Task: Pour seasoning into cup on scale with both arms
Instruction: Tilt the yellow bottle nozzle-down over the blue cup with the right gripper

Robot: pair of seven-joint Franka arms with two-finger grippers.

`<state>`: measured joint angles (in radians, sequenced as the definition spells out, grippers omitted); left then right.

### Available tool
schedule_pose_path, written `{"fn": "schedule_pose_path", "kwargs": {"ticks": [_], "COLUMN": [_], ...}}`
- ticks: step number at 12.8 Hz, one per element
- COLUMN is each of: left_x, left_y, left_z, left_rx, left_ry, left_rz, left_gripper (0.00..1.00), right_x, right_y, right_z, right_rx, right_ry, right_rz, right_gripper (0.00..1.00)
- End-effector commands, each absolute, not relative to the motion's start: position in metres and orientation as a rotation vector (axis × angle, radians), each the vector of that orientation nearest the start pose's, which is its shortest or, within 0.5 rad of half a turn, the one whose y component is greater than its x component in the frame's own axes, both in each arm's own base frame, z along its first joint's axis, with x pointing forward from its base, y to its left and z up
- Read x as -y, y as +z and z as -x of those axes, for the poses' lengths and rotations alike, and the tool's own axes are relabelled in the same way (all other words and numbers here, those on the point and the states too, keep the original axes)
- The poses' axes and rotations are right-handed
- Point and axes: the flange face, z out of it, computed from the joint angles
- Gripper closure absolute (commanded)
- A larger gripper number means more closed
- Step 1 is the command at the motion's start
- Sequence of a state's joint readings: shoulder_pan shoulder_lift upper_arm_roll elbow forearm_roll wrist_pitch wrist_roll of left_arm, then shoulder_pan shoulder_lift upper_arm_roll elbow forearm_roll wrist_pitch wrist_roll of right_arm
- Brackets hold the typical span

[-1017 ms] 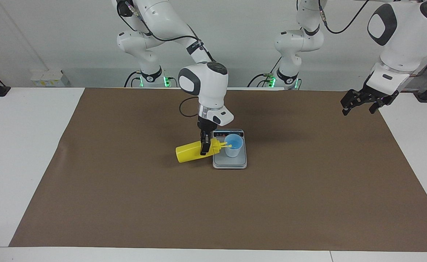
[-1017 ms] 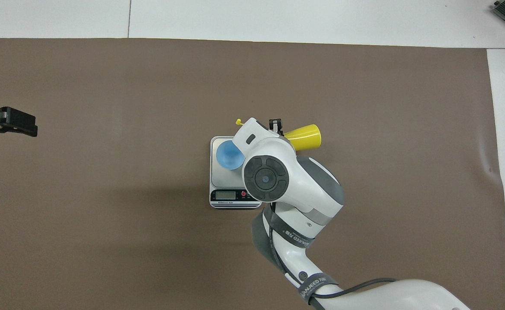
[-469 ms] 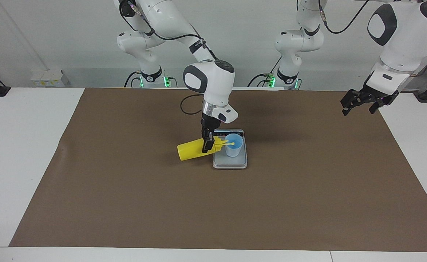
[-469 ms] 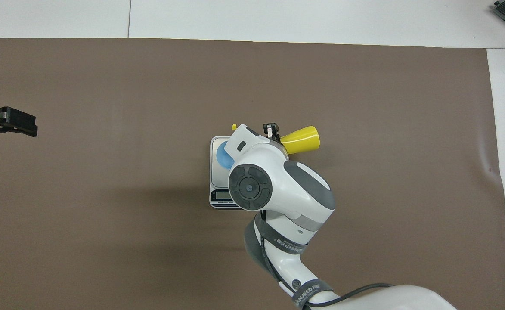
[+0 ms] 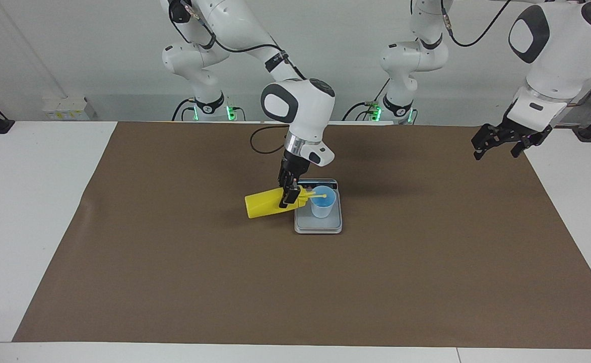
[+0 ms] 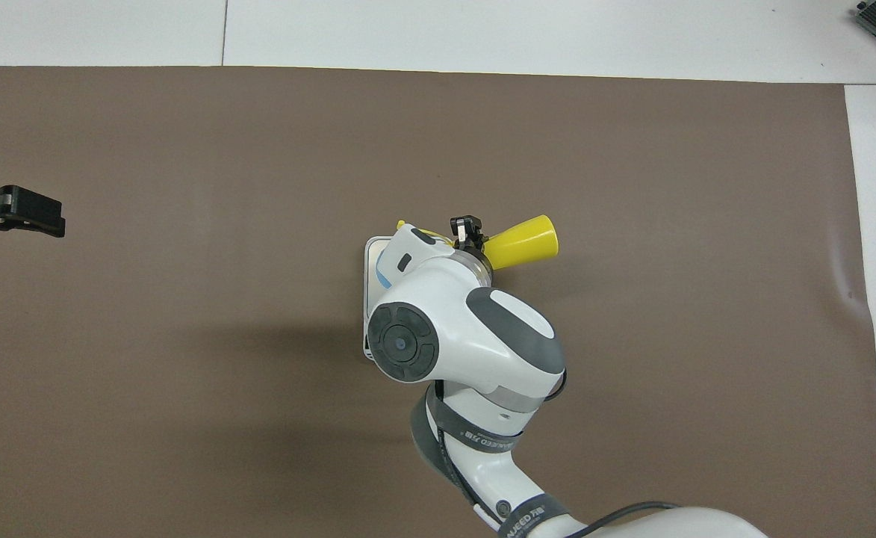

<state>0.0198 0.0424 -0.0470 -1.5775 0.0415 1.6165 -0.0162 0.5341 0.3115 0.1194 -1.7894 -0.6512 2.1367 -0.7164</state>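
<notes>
My right gripper (image 5: 288, 195) is shut on the yellow seasoning bottle (image 5: 264, 205), gripping near its neck and holding it tipped almost level. Its nozzle points over the rim of the light-blue cup (image 5: 322, 204). That cup stands on the silver-grey scale (image 5: 318, 225), clear of the display. In the overhead view the right arm covers most of the scale (image 6: 369, 263) and cup (image 6: 382, 270); the bottle's base (image 6: 521, 241) sticks out toward the right arm's end of the table. My left gripper (image 5: 498, 143) (image 6: 12, 213) hangs open over the mat's edge at the left arm's end, waiting.
A brown mat (image 5: 295, 282) covers the table between white borders (image 5: 28, 201). The two arm bases (image 5: 209, 106) stand at the robots' edge, with cables trailing near them.
The right arm has turned its wrist a little and raised the bottle slightly, keeping the nozzle over the cup's rim. The left arm has stayed still.
</notes>
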Motion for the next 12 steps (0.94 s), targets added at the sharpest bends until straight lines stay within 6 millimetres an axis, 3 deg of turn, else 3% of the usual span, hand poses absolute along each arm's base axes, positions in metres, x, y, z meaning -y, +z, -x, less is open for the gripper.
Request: {"fn": "schedule_pose_path", "kwargs": {"ticks": [1, 12], "left_x": [0.0079, 0.0079], "left_y": [0.6054, 0.6054], "left_z": [-0.5659, -0.5659], "left_rx": [-0.023, -0.023], "left_ry": [0.011, 0.011], "left_rz": [3.113, 3.113], "left_gripper": [0.0, 0.0], "right_x": [-0.3681, -0.3708], "right_y": [0.405, 0.4137], "right_z": [-0.534, -0.5352], "right_rx": [-1.932, -1.861], "right_ry": [0.039, 0.033], "right_rz": [-1.69, -1.63], "right_gripper": [0.77, 0.75]}}
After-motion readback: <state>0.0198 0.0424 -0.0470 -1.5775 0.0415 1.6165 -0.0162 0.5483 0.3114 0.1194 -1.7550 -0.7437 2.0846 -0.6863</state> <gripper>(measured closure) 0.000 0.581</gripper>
